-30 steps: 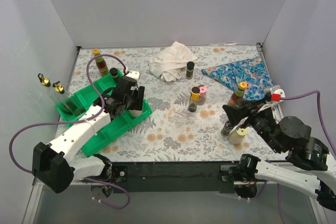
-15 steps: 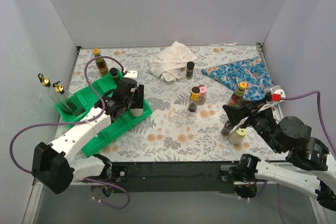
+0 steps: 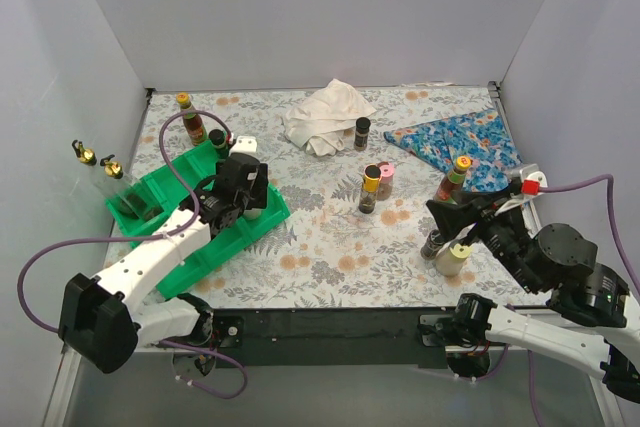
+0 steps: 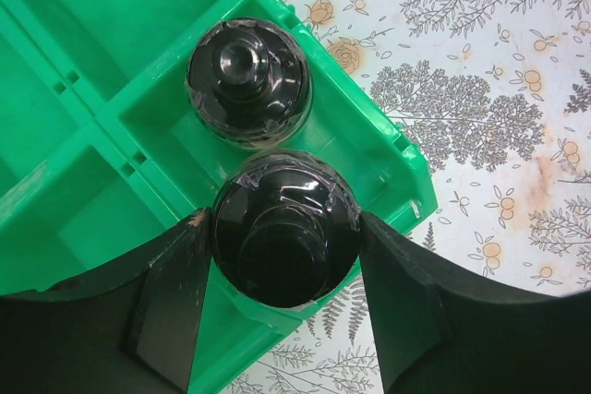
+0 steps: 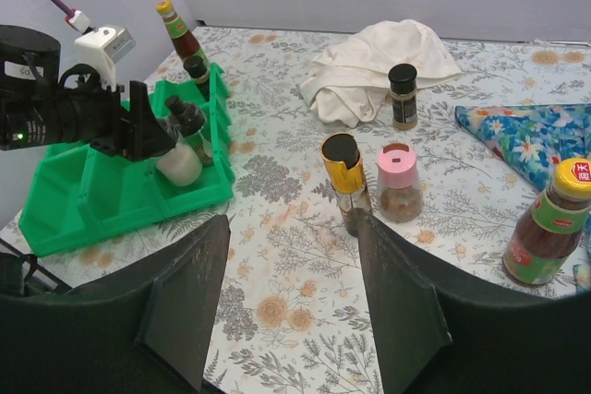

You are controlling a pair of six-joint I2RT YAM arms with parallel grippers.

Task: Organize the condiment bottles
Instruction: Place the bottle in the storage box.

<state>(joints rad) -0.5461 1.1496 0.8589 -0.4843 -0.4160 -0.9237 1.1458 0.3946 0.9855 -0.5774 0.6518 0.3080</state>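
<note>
On the desk, the green tray has the left gripper above its corner. The jaws are closed on a black-capped bottle, which stands just at 6 o'clock of a second black-capped bottle. The right gripper hangs with jaws spread wide and empty, a yellow-capped bottle and a pink-capped jar at its 12 o'clock. The right wrist view and the top external view show the held bottle's pale body.

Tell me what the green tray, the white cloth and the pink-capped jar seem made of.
Green tray: moulded plastic by its look, smooth with slight sheen and thin walls. White cloth: soft fabric, matte, bunched in loose folds. Pink-capped jar: clear body, glass or plastic, brown contents showing through; cap looks like matte plastic.
</note>
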